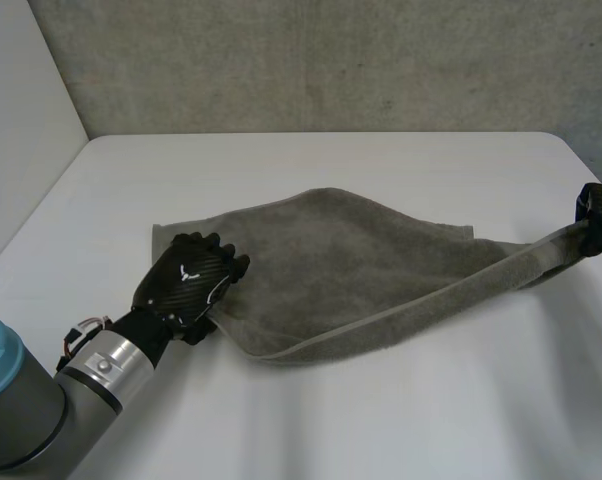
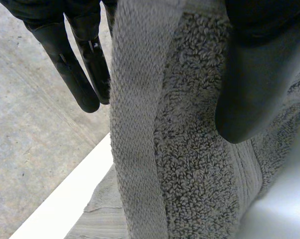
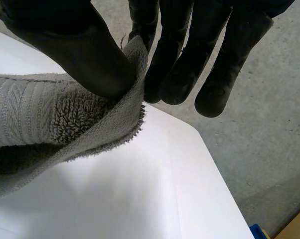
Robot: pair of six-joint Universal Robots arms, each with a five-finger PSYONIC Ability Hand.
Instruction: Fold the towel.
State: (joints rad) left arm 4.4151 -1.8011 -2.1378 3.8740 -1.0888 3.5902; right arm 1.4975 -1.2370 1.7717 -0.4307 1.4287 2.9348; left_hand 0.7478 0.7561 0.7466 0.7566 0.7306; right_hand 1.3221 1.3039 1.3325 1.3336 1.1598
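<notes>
A grey towel (image 1: 351, 260) lies across the white table (image 1: 331, 420), drawn out into a long band toward the right. My left hand (image 1: 191, 285) is at the towel's near left corner, knuckles up. In its wrist view the towel (image 2: 190, 149) hangs between the thumb (image 2: 254, 74) and the fingers (image 2: 82, 74), lifted off the table (image 2: 60, 209). My right hand (image 1: 601, 215) is at the table's right edge, holding the stretched corner above the surface. Its wrist view shows the thumb (image 3: 80, 55) pinching the towel's corner (image 3: 50, 114) against the fingers (image 3: 180, 50).
Concrete floor shows behind the table and a white panel (image 1: 21, 120) on the left. The right hand is close to the table's corner (image 3: 190, 134), with concrete floor (image 3: 259, 149) beyond it. A small blue object (image 3: 257, 231) lies on the floor.
</notes>
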